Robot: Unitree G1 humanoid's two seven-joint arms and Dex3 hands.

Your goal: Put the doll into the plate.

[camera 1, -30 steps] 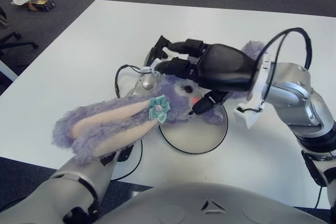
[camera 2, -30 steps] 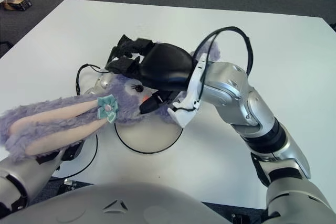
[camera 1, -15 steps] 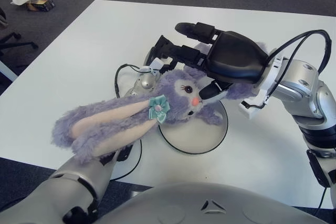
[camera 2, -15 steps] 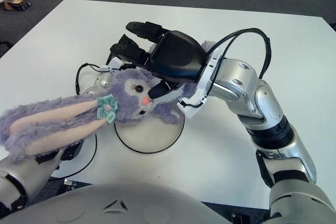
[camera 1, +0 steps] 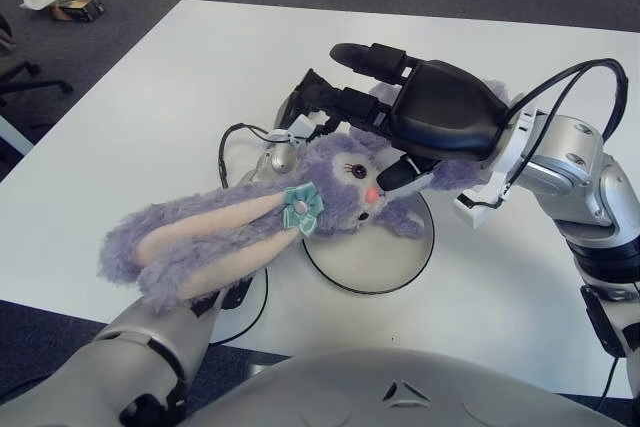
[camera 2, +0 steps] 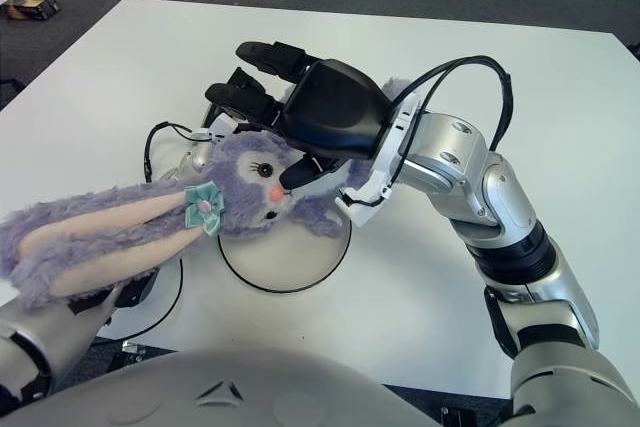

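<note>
A purple long-eared bunny doll lies with its head and body over the white, black-rimmed plate in the middle of the table. Its ears stretch to the front left, over my left forearm. My right hand hovers just above the doll's head with its black fingers spread, holding nothing; the thumb sits close to the doll's cheek. My left hand shows behind the doll's head, mostly hidden by it.
The white table stretches far to the left and back. A black cable loops near the front edge by my left arm. A small box and paper lie on the floor far left.
One second ago my right hand lay pressed over the doll's head. It has lifted and spread its fingers, uncovering the face. The doll has stayed on the plate.
</note>
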